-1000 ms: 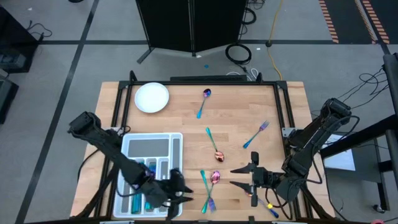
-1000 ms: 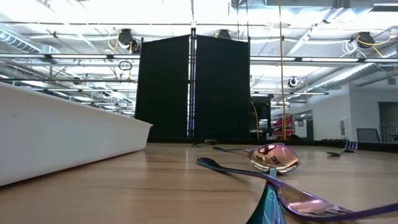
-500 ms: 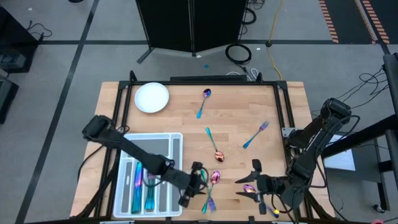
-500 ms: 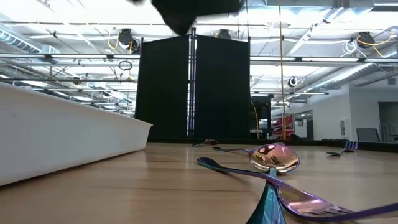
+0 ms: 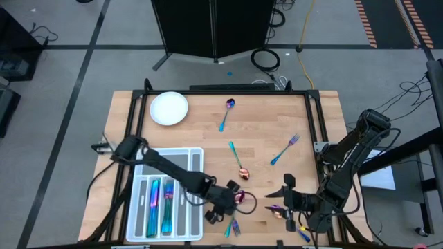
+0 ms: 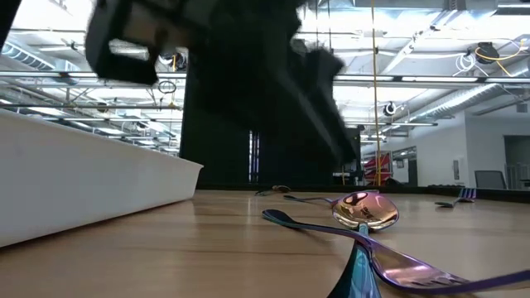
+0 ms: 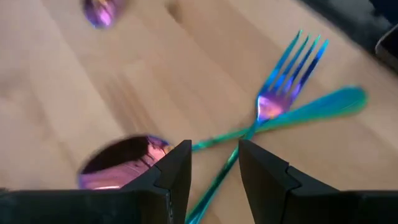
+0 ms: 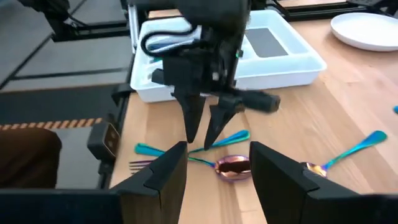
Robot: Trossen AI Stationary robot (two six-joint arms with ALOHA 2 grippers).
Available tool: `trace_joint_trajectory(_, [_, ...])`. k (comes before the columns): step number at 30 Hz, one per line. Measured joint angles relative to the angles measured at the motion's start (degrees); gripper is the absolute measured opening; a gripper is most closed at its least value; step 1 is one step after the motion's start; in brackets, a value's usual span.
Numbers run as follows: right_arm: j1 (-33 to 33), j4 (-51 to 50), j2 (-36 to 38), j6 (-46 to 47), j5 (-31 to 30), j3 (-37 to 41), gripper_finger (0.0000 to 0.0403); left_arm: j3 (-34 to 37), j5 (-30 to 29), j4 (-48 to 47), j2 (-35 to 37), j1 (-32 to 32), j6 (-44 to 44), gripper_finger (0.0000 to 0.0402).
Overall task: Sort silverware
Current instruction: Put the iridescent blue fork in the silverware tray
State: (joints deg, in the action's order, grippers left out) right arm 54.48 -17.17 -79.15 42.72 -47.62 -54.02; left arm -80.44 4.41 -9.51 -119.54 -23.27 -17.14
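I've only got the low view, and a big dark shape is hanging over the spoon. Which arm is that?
Observer: That's the left gripper. In the high view its arm reaches across the tray toward the middle of the table.
Operator: Are its fingers open?
Observer: Yes. The left wrist view shows them apart, pointing down over a fork crossed with a teal handle.
Operator: Where's the other arm?
Observer: The right gripper is open and faces the left one from the other side of the purple spoon.
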Motion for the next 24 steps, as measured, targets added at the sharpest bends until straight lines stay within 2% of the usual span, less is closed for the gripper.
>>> trace_joint_trajectory(7, [0.00,-1.68,0.00,-0.14,-0.08,0.00,0.0162,-5.08,6.11,-5.20,-3.78,1.19,-2.10,0.0135])
trace_joint_trajectory(24, [-0.54,-1.86,0.00,-1.38,-0.34,0.00,0.0162,-5.49,2.35,-10.97,-4.66,1.14,-7.43,0.0135])
